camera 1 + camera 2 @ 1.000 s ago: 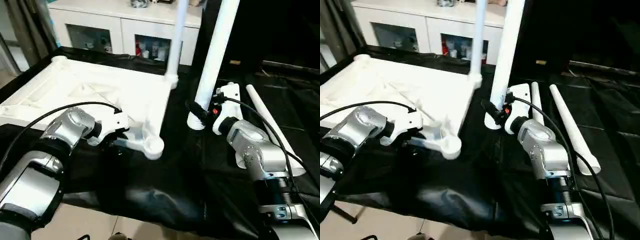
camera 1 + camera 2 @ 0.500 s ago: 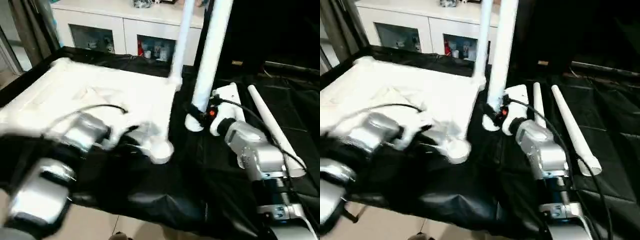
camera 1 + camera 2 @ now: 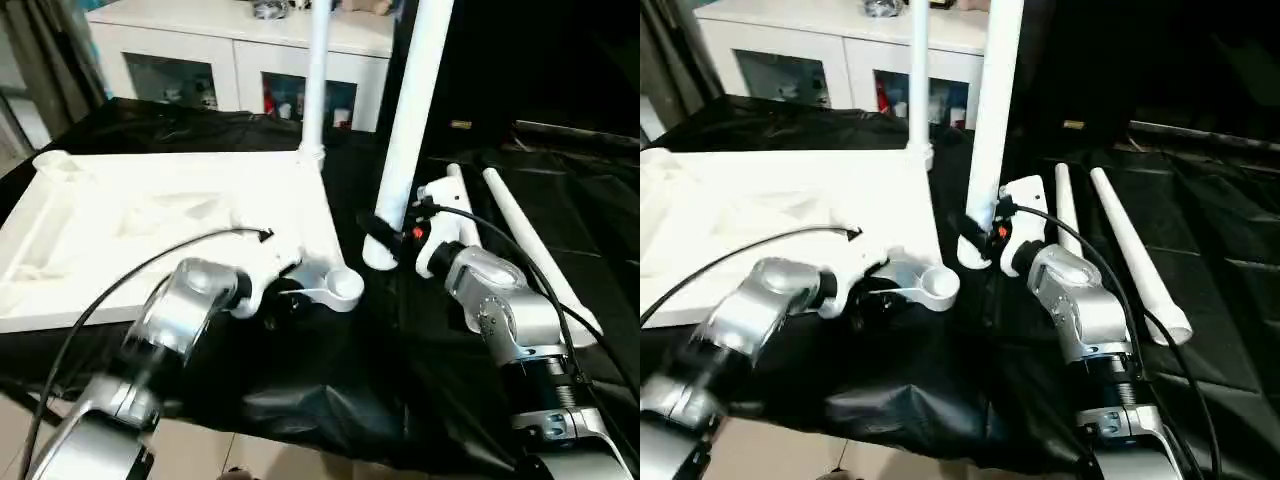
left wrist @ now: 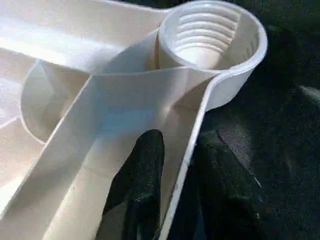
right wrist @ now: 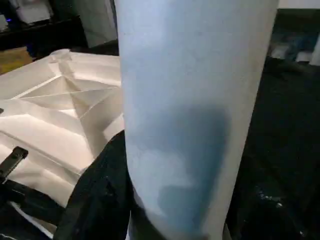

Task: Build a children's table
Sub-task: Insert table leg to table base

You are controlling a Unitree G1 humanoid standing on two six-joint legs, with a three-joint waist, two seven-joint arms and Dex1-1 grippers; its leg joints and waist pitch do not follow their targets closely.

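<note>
The children's table top (image 3: 150, 215) lies upside down on the black cloth, ribs up. One white leg (image 3: 315, 80) stands in its far right corner. My left gripper (image 4: 180, 170) is shut on the rim beside the threaded socket (image 3: 345, 285) at the near right corner. One finger (image 4: 140, 175) sits inside the rim and the other outside. My right gripper (image 3: 385, 230) is shut on a second leg (image 3: 410, 130), held upright with its lower end just above the cloth, right of that socket. Two more legs (image 3: 1065, 215) (image 3: 1135, 255) lie flat on the right.
A white cabinet (image 3: 240, 60) with glass-fronted compartments stands behind the table. The black cloth (image 3: 330, 390) hangs over the near edge. A black cable (image 3: 150, 255) arcs over my left forearm, another (image 3: 500, 225) over my right.
The left gripper has closed on the rim, and the table top has swung so its near right corner sits closer to the held leg. The right arm has hardly moved.
</note>
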